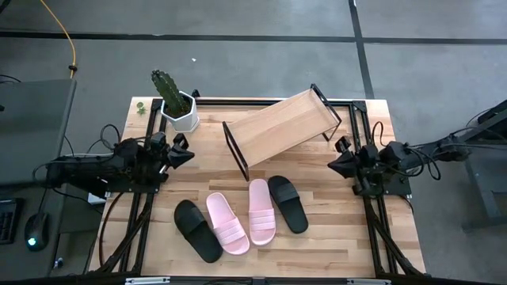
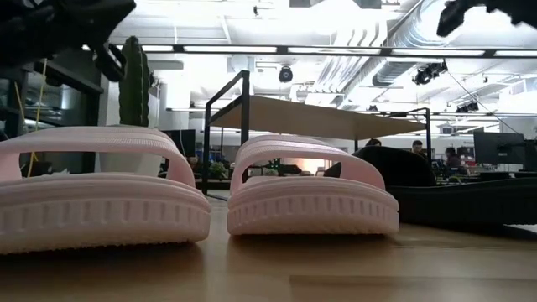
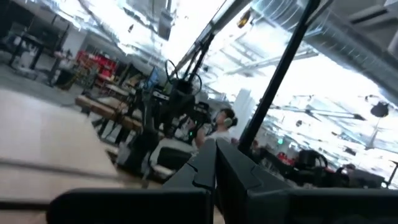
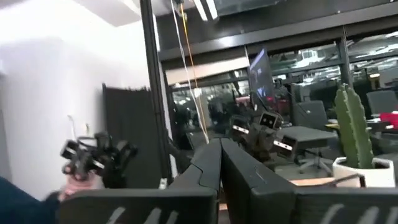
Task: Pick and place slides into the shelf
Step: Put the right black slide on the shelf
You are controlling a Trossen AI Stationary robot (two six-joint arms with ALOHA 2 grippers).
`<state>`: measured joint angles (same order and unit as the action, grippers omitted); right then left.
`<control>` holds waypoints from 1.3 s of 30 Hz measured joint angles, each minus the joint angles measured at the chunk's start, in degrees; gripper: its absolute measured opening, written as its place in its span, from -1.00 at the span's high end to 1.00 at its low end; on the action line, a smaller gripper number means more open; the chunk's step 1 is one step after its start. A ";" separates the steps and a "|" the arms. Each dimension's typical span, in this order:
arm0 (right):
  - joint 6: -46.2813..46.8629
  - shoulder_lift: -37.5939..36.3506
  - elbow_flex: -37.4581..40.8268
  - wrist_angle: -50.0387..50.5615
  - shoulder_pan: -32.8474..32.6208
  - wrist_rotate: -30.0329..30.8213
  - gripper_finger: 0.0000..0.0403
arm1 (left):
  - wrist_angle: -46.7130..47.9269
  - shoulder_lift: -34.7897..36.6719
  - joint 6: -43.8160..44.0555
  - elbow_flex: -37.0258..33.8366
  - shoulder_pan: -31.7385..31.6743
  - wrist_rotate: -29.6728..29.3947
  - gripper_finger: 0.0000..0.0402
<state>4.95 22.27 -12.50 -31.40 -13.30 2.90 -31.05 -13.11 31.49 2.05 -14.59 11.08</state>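
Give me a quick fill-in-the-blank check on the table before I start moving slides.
1. The number of slides lying on the table is ____.
2. The two pink slides lie ____ the two black slides.
3. The top of the shelf holds ____ slides.
4. Both the left end effector and the right end effector are ____.

Missing words: four; between; no; shut
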 joint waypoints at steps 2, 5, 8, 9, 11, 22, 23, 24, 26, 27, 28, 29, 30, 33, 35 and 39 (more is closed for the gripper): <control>-2.58 3.79 -4.07 0.06 0.00 0.02 1.00 | 0.15 -0.73 -0.15 1.85 0.00 -0.11 1.00; -6.96 8.30 -10.54 2.18 0.00 -0.03 1.00 | 2.42 -2.40 -0.18 5.84 0.00 0.29 1.00; -10.03 11.33 -16.61 8.53 0.00 -0.61 1.00 | 8.79 -4.93 -0.59 11.76 -0.02 2.69 1.00; -10.78 12.16 -18.56 10.73 0.00 -0.61 1.00 | 12.01 -5.96 -1.31 14.18 -0.02 3.21 1.00; -11.94 13.43 -21.99 15.44 0.00 -0.61 1.00 | 18.80 -8.44 -3.33 19.70 0.00 3.58 1.00; -14.03 15.88 -30.33 20.94 0.02 -0.83 1.00 | 34.41 -22.06 -13.70 43.56 -0.02 2.46 1.00; -14.03 15.87 -30.51 20.90 0.02 -0.83 1.00 | 34.58 -22.73 -14.12 44.67 -0.02 2.43 1.00; -14.03 15.88 -30.74 20.85 0.01 -0.83 1.00 | 34.55 -23.25 -14.49 45.60 -0.02 2.23 1.00; -14.03 15.88 -30.96 20.83 0.02 -0.83 1.00 | 34.51 -23.86 -14.67 46.71 -0.02 1.34 1.00; -14.03 15.88 -30.98 20.83 0.01 -0.82 1.00 | 34.33 -23.95 -14.69 46.96 -0.02 0.96 1.00; -14.03 15.88 -30.98 20.83 0.01 -0.73 1.00 | 34.14 -24.11 -14.69 47.05 -0.02 0.68 1.00; -14.03 15.91 -30.98 20.85 0.01 -0.34 1.00 | 34.18 -24.23 -14.67 47.05 -0.02 0.56 1.00; -14.03 15.93 -30.96 20.87 0.02 -0.19 1.00 | 34.29 -24.25 -14.60 47.05 -0.02 0.52 1.00; -14.01 16.35 -30.96 20.90 0.02 -0.16 1.00 | 34.14 -24.78 -14.55 47.05 -0.02 0.96 1.00; -14.01 16.72 -30.96 20.53 0.02 -1.33 1.00 | 33.57 -24.91 -14.23 46.99 -0.02 1.11 1.00; -14.32 16.84 -30.94 16.64 0.00 -2.99 1.00 | 30.06 -25.04 -12.71 46.99 -0.02 2.23 1.00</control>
<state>-9.37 39.11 -43.44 -14.76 -13.30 -0.09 -0.99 -38.15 18.78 49.04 -14.61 13.31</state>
